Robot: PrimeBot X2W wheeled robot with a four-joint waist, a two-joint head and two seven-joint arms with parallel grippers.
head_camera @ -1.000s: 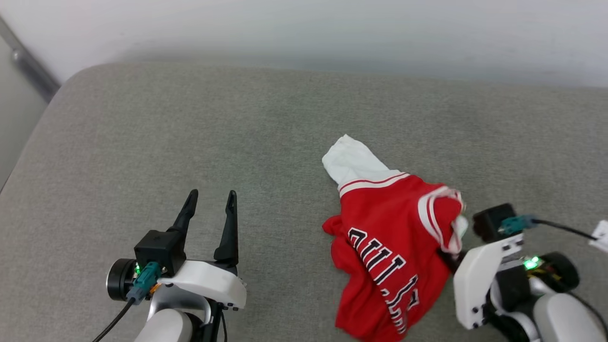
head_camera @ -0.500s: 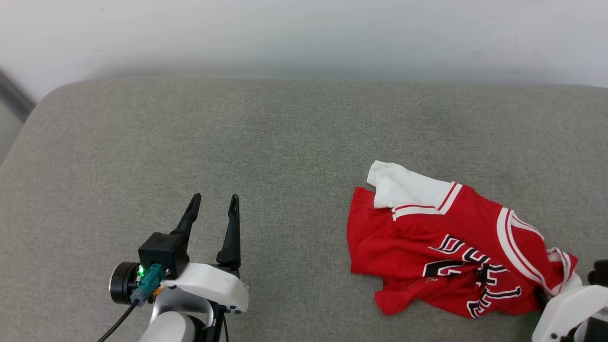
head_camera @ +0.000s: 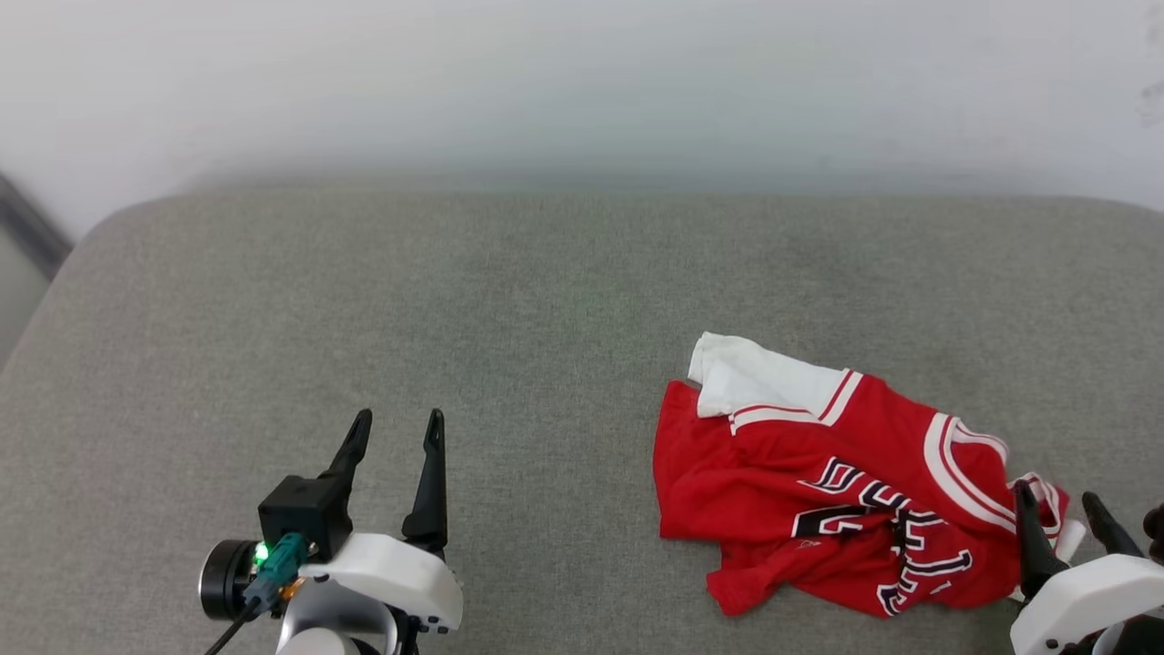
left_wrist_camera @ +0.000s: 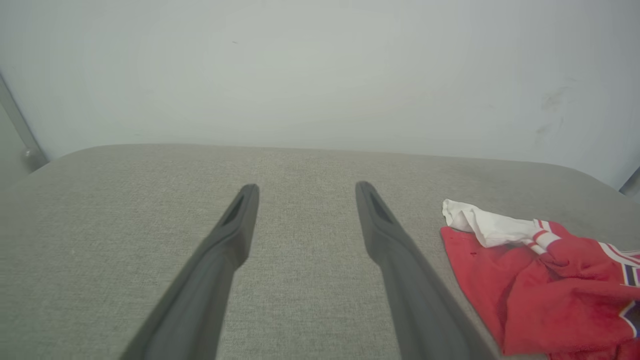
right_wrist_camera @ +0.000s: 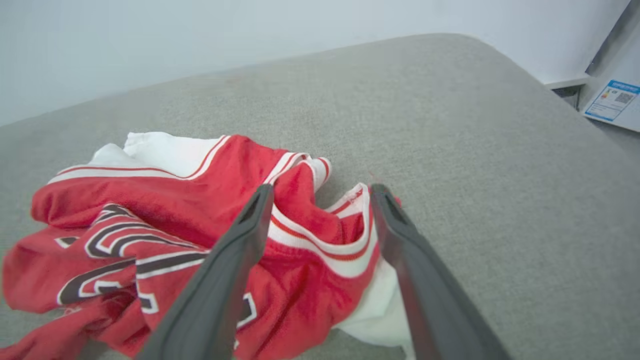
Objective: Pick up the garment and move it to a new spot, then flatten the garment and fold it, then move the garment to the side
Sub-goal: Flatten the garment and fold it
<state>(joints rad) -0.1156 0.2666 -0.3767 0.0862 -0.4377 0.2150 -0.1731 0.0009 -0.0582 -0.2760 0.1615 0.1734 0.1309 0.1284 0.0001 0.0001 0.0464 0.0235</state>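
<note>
Straddling the crumpled garment (head_camera: 818,491), the right hand (head_camera: 1053,496) is wide; left hand (head_camera: 398,418) wide over cushion (head_camera: 546,318).

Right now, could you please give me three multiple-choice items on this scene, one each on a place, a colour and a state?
1. Where on the grey cushion does the garment lie in the head view? A. left B. right C. far edge
2. What colour is its visible sleeve? A. black B. blue C. white
3. How are the right gripper's fingers? A. open B. shut on cloth C. shut on nothing

Answers: 1 B, it lies crumpled at the lower right. 2 C, the sleeve is white with red striped trim. 3 A, the right wrist view shows a clear gap between the fingers.
</note>
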